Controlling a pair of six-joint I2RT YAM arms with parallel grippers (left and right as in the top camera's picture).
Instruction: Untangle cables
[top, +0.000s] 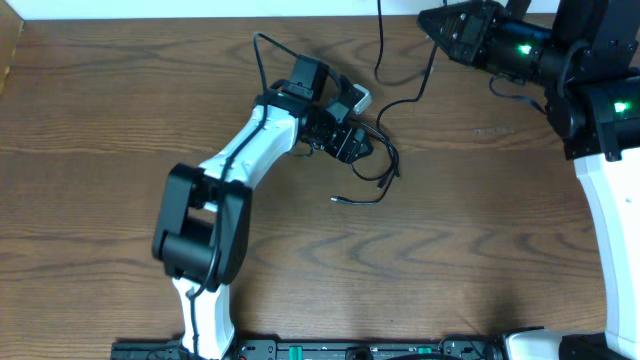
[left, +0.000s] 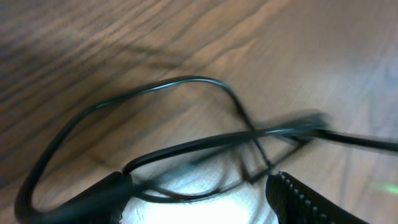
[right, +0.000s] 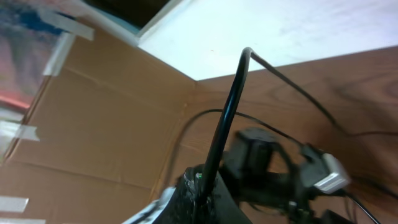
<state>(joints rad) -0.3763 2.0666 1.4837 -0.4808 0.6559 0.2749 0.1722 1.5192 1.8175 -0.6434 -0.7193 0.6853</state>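
**A:** Where is the black cable (top: 385, 160) lying?

**B:** It is lying in loose loops on the wooden tabletop (top: 120, 120), about midway between the far and near edges and a little right of the middle. One small plug end (top: 338, 200) is pointing left, slightly nearer the middle of the tabletop than the loops.

**A:** What is the left gripper (top: 345, 140) doing?

**B:** It is reaching in from the near edge and hovering right over those loops. In the left wrist view its fingers (left: 305, 200) are standing spread wide, one at each lower corner. A strand of the cable (left: 186, 81) is crossing the gap between them, and neither finger is pinching it. A larger loop is arching over the wood just beyond them.

**A:** And the right gripper (top: 430, 22)?

**B:** It is sitting at the far right corner of the tabletop, pointing toward the left arm. Its fingers are hardly showing in the right wrist view, but they are pressing together on the black cable (right: 227, 118). The cable is rising steeply out of them, bending sharply at the top and dropping away to the right. In the overhead view a strand is curving from that gripper down to the loops.

**A:** Is anything else showing?

**B:** A cardboard box (right: 93, 124) is standing past the tabletop's edge. A small white-and-grey piece (top: 358, 97) is sitting just beside the left fingers, too blurred to name.
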